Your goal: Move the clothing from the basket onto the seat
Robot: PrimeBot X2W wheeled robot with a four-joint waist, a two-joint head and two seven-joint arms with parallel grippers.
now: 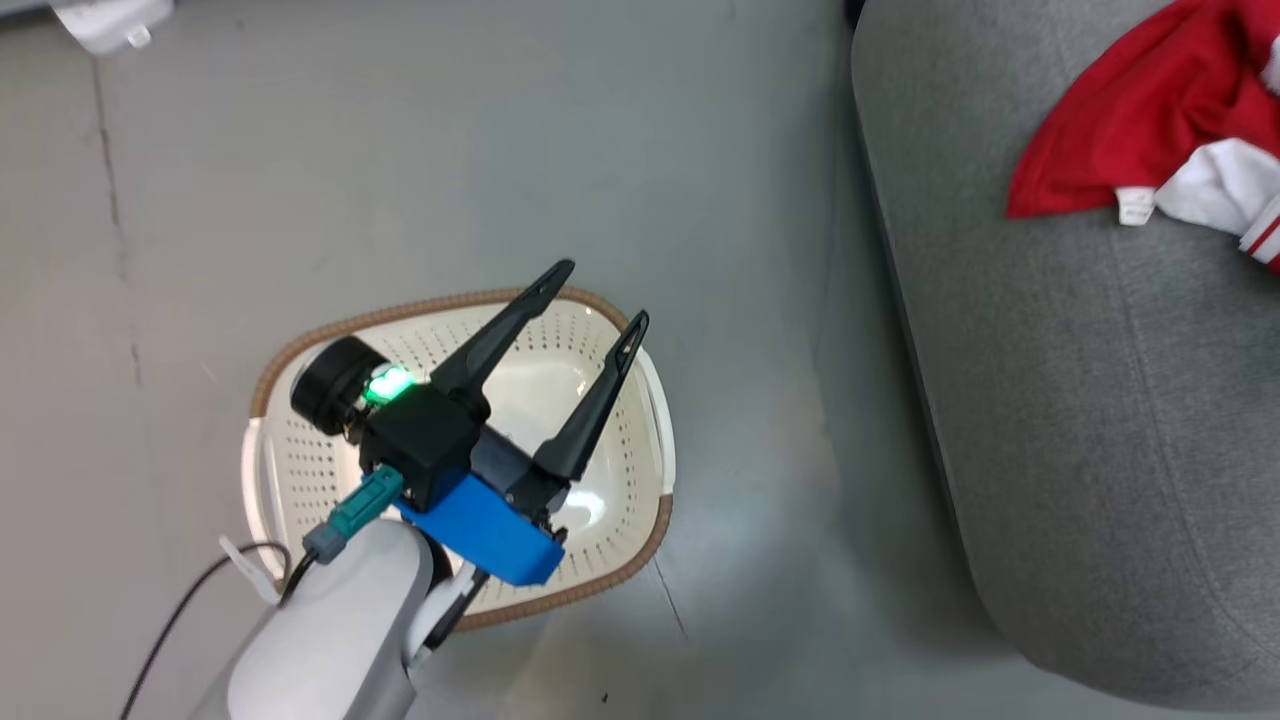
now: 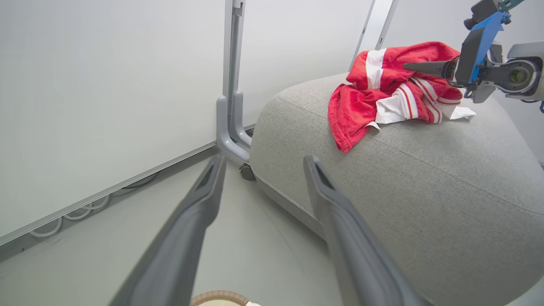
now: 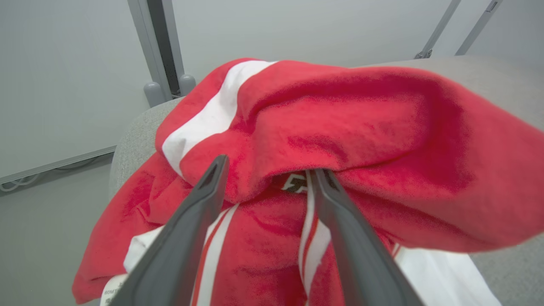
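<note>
Left gripper fingers spread, above basket. Right gripper fingers spread, tips at fold of clothing heaped near seat's rounded end.

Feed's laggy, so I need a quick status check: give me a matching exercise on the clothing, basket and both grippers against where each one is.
Things:
1. clothing
2. basket
3. left gripper
4. right gripper

Places:
A. on the floor
B. jaws open, either side of a red fold
C. heaped on the seat
D. jaws open, over the basket

Pairs: 1-C, 2-A, 3-D, 4-B
</note>
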